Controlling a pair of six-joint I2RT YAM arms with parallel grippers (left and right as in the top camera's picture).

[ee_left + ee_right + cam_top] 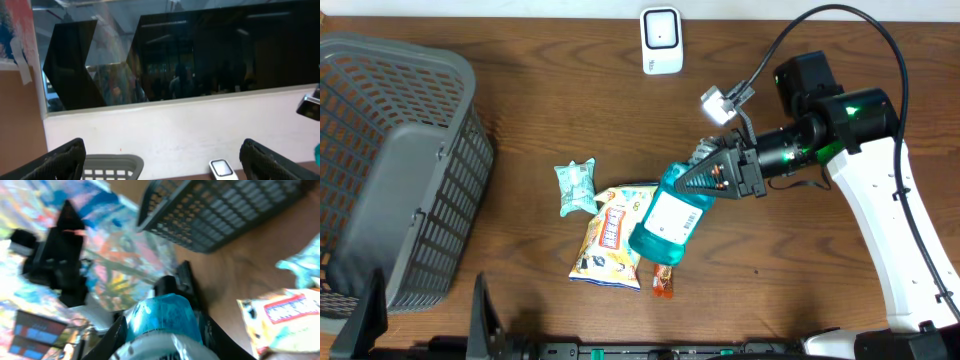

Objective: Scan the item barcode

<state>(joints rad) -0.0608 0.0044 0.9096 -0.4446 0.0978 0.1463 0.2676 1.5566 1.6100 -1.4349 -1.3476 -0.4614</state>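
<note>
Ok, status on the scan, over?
Left jaws open, holding nothing. Right jaws shut on blue bottle, over the snack bag. Scanner at far edge, path looks clear.

We can't read the white label (670, 213) on the clear blue liquid bottle (648, 243): too small overhead, blurred in the right wrist view. Its cap end is buried in the right gripper (692, 178). Bottle covers part of the yellow crinkled snack bag (605, 245) and small orange packet (663, 284). Grey plastic mesh basket (450, 200) cut by left edge.
</note>
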